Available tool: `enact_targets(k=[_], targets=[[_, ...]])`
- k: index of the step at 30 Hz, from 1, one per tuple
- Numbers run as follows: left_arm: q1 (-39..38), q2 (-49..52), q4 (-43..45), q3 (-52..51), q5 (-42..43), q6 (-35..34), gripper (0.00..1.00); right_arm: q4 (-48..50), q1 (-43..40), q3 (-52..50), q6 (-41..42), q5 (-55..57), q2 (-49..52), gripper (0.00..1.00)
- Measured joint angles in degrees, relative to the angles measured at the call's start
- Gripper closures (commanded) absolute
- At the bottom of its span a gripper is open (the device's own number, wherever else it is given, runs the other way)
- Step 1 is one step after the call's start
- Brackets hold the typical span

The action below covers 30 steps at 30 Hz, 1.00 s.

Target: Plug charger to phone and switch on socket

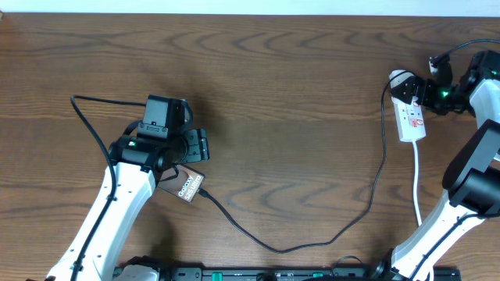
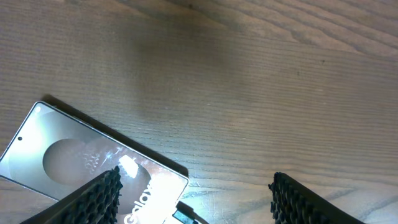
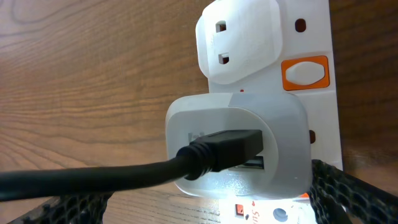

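At the 8 o'clock side of the table, overhead view, I logged:

1. The phone: flat, face up, lettering showing.
2. The left gripper: hovering well above the phone's near end, fingers wide apart and gripping nothing.
3. The charger: a black cable leaving the phone at its 4 o'clock corner, sagging toward 6 o'clock, then climbing to the 2 o'clock side. In the left wrist view the plug tip sat against the phone's end edge. I judged it seated, though the frame cut it off.

At the 2 o'clock side:

4. The socket: a white strip lying lengthwise, with the charger's far end pushed into a white adapter mounted on it.
5. The right gripper: fingers apart, one either side of the adapter's base, clamped on nothing.
6. An orange switch: at 1 o'clock from the adapter. I could not tell whether it was on or off.

Step in hand, by my reading: plugging done, switching pending. The next move called for lifting the right gripper clear of the adapter, bringing its fingers together and pressing one tip squarely on the switch without shoving the strip.
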Motion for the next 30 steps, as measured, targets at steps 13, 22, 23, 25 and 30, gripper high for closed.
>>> enact_targets(k=[13,22,23,25,30], targets=[[0.00,0.00,-0.20,0.00,0.00,0.00,0.25,-1.11,0.09,0.24,0.02,0.26,-0.02,0.01],[0.00,0.00,-0.22,0.00,0.00,0.00,0.25,-1.92,0.09,0.33,0.46,0.26,-0.13,0.01],[0.00,0.00,-0.22,0.00,0.00,0.00,0.25,-2.12,0.09,0.33,0.52,0.26,-0.15,0.01],[0.00,0.00,-0.22,0.00,0.00,0.00,0.25,-2.40,0.09,0.33,0.72,0.24,-0.17,0.01],[0.00,0.00,-0.22,0.00,0.00,0.00,0.25,-2.45,0.11,0.33,0.94,0.24,-0.20,0.01]])
